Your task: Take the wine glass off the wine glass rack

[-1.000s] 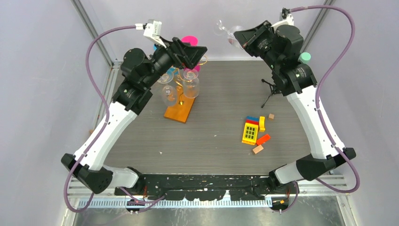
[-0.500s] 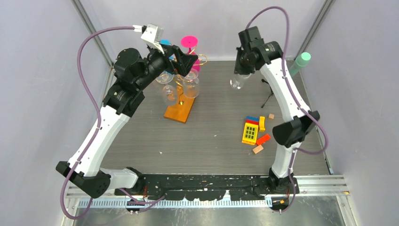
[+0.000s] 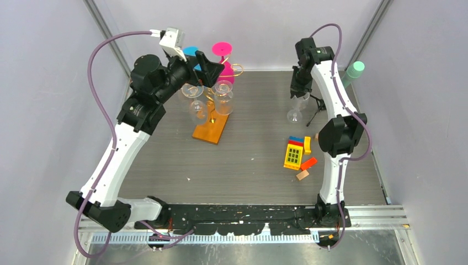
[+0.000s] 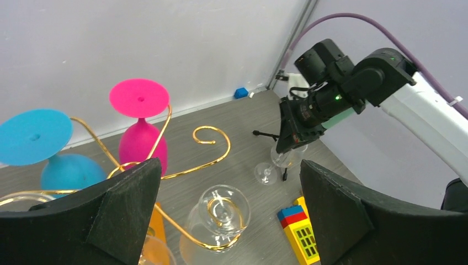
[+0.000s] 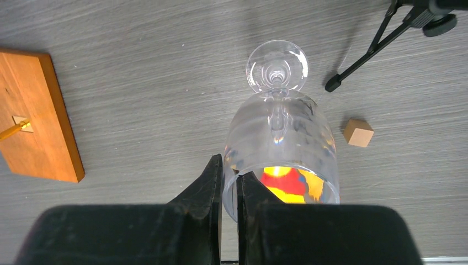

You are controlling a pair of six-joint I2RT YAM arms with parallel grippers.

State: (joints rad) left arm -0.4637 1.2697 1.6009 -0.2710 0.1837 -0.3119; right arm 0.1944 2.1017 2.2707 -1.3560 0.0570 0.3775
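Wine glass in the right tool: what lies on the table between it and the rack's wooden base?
Nothing: bare grey table runs between the wine glass and the wooden base, as the right wrist view shows. The toy blocks sit off that line.

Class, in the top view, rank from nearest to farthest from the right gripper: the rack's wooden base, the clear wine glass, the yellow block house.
1. Clear wine glass, rim pinched in the right gripper.
2. Yellow block house, toward the near edge.
3. Wooden base, far to the left.
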